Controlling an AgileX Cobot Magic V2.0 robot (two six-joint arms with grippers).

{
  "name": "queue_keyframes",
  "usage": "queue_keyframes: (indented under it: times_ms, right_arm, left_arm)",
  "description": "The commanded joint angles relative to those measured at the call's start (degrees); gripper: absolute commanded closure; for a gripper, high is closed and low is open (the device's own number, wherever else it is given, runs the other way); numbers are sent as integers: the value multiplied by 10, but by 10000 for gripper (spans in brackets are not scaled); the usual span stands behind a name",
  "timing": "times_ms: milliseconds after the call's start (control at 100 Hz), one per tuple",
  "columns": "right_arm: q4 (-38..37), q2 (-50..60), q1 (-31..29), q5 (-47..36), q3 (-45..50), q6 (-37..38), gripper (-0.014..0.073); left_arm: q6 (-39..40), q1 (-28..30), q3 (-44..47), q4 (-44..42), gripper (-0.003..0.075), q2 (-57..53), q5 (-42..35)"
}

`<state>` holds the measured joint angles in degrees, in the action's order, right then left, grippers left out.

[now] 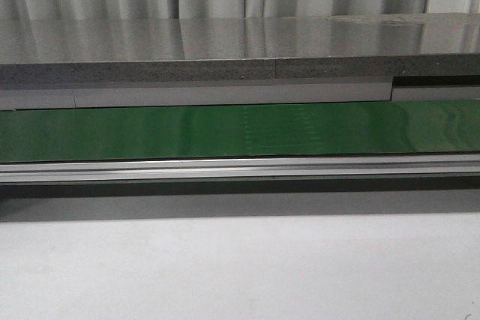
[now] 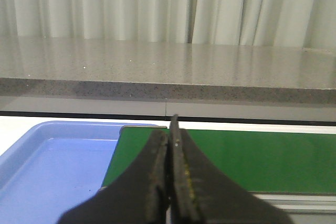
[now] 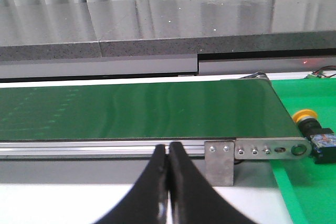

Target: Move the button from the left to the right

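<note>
In front of the green belt [image 3: 136, 111], both end effectors [image 2: 169, 171] [image 3: 168, 182] sit closed, empty.

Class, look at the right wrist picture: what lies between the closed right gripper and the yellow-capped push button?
The conveyor's metal end bracket and roller plate, at the green belt's end, lie between the right gripper and the button.

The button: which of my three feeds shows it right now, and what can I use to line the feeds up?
Front view: not in it.
Left wrist view: not in it.
Right wrist view: the button lies on its side at the right edge, on a bright green surface just past the belt's end.
Shared landmark: the green conveyor belt below the grey counter edge appears in all three.
</note>
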<state>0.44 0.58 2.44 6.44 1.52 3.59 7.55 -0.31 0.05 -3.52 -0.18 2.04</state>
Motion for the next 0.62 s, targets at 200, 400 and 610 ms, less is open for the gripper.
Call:
queue_keyframes:
  times_ms: [200,400,610]
  right_arm:
    - [-4,11,0,-49,-9,-1,660]
    - [-4,11,0,-49,-9,-1,660]
    - [-4,11,0,-49,-9,-1,660]
  left_arm:
    - [8,1,27,6,741,-18,-50]
    - [8,1,27,6,741,-18,-50]
    - [8,1,27,6,741,-18,-50]
